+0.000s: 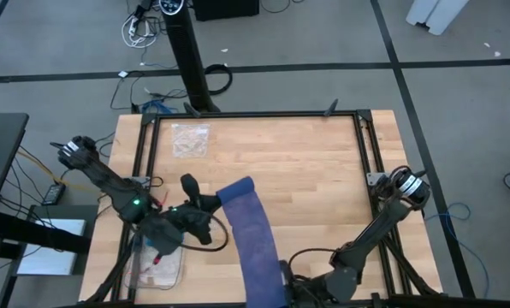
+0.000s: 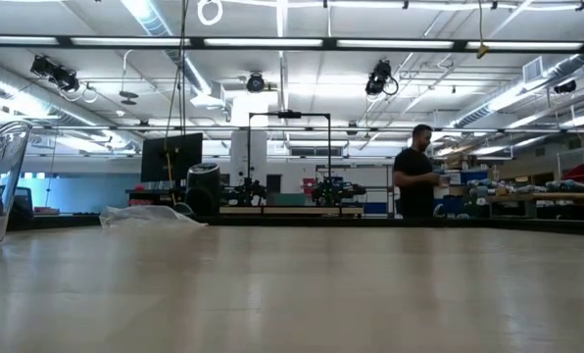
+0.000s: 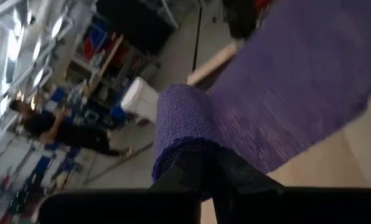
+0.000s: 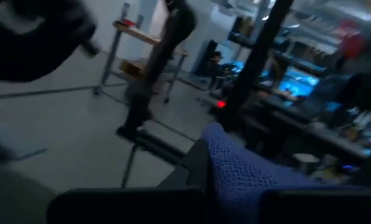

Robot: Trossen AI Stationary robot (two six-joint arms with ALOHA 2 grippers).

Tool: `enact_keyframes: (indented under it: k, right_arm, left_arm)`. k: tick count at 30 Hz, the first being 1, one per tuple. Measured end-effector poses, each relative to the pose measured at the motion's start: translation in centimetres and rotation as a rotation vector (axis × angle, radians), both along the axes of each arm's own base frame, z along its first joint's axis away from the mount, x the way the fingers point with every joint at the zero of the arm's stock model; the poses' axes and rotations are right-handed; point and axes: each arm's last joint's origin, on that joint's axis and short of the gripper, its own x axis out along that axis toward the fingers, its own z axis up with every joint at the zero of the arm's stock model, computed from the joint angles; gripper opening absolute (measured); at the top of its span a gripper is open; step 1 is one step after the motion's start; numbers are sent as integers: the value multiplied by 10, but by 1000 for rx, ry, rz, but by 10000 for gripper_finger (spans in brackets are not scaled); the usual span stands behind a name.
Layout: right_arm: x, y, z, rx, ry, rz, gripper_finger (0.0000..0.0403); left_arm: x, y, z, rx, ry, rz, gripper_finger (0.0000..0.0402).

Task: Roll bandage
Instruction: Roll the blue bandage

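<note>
The bandage (image 1: 253,244) is a long dark blue fabric band. In the high view it runs from a rolled end (image 1: 236,188) near the table's middle to its near edge. My left gripper (image 1: 216,204) is shut on the rolled end, coming from the table's left. At the near edge my right gripper (image 1: 285,281) is shut on the band's other end (image 4: 238,177). Neither the bandage nor a gripper shows in the low view. My left gripper pinches the bandage's rolled end (image 3: 180,127) between its two fingers (image 3: 201,167), coming about level from the table's left. The flat band (image 3: 297,74) runs straight away from the roll toward the other arm. My right gripper is shut on the bandage's flat near end (image 4: 235,171), whose cloth stands up between the fingers (image 4: 197,163). One layer or several, I cannot tell. The fingers point about level, and the end is held off the table.
A clear plastic bag (image 1: 191,139) lies at the table's far left. Another clear bag (image 1: 157,263) lies at the near left under my left arm. Dark frame rails (image 1: 363,145) edge the table. In the low view a person (image 2: 413,181) stands far off.
</note>
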Motion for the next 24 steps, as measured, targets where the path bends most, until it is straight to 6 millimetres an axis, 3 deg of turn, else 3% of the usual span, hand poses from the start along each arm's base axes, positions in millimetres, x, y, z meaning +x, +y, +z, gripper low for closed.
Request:
enact_keyframes:
  k: [5,10,19,24]
  right_arm:
    - [-3,-8,32,-47,-50,-95,1]
    - [-10,-26,63,-48,-111,-170,0]
    - [-14,-65,107,-33,-194,-261,0]
    - [-14,-100,132,-32,-232,-386,0]
  left_arm:
    - [1,5,-40,-8,27,26,16]
    - [2,4,-68,-22,28,13,16]
    - [10,-6,-89,-96,23,-85,16]
    - [15,-13,-99,-98,46,-112,16]
